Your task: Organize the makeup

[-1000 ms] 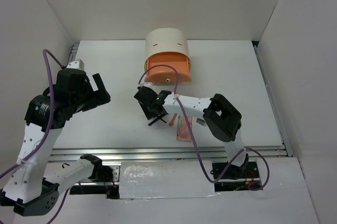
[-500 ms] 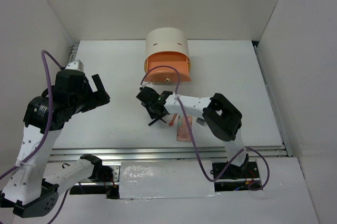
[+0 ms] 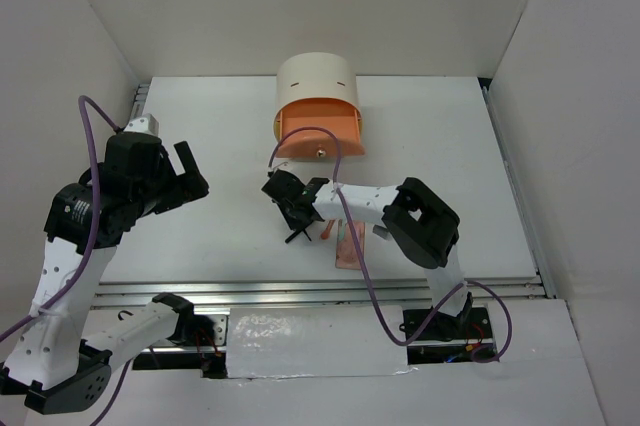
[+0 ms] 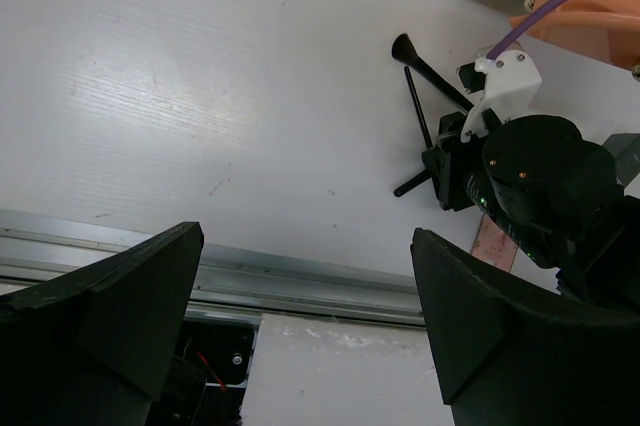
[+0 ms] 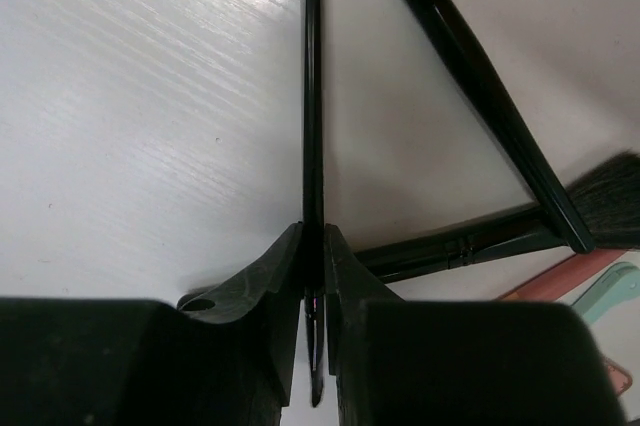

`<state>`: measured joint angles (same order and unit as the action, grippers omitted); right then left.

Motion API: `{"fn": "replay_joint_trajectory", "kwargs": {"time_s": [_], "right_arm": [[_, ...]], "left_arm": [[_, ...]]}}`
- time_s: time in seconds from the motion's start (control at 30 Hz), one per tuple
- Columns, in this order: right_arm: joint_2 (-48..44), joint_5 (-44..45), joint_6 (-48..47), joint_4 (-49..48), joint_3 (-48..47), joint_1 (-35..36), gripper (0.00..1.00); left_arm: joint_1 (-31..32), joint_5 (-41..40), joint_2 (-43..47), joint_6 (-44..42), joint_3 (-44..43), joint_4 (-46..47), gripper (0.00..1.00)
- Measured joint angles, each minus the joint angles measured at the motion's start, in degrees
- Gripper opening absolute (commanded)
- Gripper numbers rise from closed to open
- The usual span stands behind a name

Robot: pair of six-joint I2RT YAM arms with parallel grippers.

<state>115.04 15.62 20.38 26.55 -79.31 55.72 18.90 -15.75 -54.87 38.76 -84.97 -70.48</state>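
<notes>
Right wrist view: the thin black brush [image 5: 312, 96] is sitting pinched between the two fingers of the right pincer [image 5: 313, 241], which are pressing on its handle with no gap showing.
Long axis: the handle is running straight out ahead of the pincer, in line with the fingers, and a short tail is poking back past them.
Neighbours: a thicker brush [image 5: 480, 76] is lying slantwise just to the right, and a bristled brush [image 5: 470, 243] is lying crosswise, the two meeting near the bristles. A pink palette [image 5: 560, 281] and a teal stick [image 5: 612, 298] are peeping in at the corner.
Where on the tabletop: the group is lying near the middle of the tabletop [image 3: 450, 146], with an orange-pink stick [image 3: 326, 230] beside it.
Relation for the next move: the orange drawer [image 3: 320, 131] of the cream box [image 3: 316, 81] is standing just beyond the right pincer, on the side away from the arm bases, so the brush is probably going there.
Nearer arm: the right arm is reaching over the makeup. The left pincer [image 4: 308, 236] is hanging well apart to the left, spread wide with nothing in it.
Hard to tell: whether the gripped brush is touching the tabletop. The right wrist is covering it from above, and a dark grey case is showing.
</notes>
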Motion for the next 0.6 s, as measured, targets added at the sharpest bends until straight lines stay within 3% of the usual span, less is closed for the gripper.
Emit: {"fn": "replay_joint_trajectory", "kwargs": {"time_s": [0.4, 0.6], "right_arm": [[-0.7, 0.0, -0.3, 0.3, -2.0, 2.2, 0.13], [-7.2, -0.4, -0.2, 1.7, -5.9, 6.4, 0.10]], "left_arm": [[0.0, 0.0, 0.0, 0.0, 0.0, 0.1, 0.99], [0.0, 0.0, 0.0, 0.0, 0.1, 0.2, 0.99]]}}
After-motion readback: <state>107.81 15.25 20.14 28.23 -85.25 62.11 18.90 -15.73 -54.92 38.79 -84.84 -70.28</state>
